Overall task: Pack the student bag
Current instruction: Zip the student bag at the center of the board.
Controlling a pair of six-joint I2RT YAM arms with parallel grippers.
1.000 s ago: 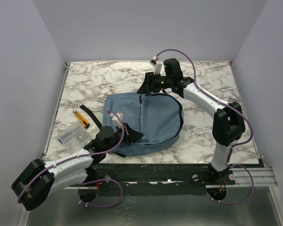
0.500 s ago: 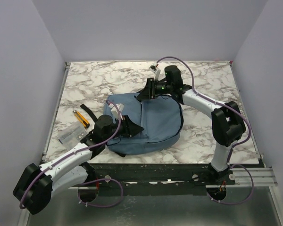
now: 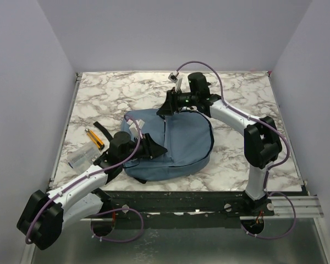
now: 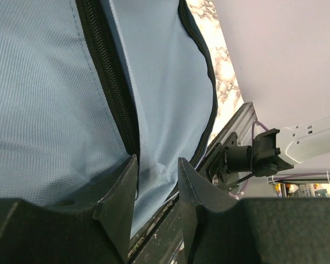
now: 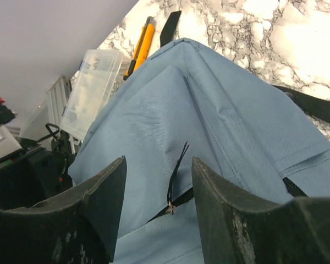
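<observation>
1. The student bag (image 3: 181, 144) lies flat on the marble-patterned table (image 3: 110, 93), in the near middle between the two arms. Its rounded end points toward the right.
2. The left end effector (image 4: 157, 165) rests low on the near-left part of the bag. Its two dark fingers are parted, with blue fabric and the lower end of a black zip (image 4: 113, 82) showing in the gap between them. Nothing looks clamped; the fingers sit spread over the cloth.
3. The stretch of zip in the left wrist view runs away from the fingers across the blue panel and looks shut.
4. The right end effector (image 5: 159, 165) hangs over the far-left top of the bag with its fingers wide apart and nothing in them. A thin black zip pull (image 5: 176, 170) dangles in the gap, clear of both fingers.
5. A broad black strap (image 5: 313, 107) runs along the bag's edge on the right of the right wrist view.
6. Left of the bag, apart from it, lie a yellow utility knife (image 3: 95, 138) and a clear plastic box (image 3: 82, 155), with the box nearer the table's front edge.
7. A short black strap end (image 3: 103, 130) lies just beside the knife, between it and the bag.
</observation>
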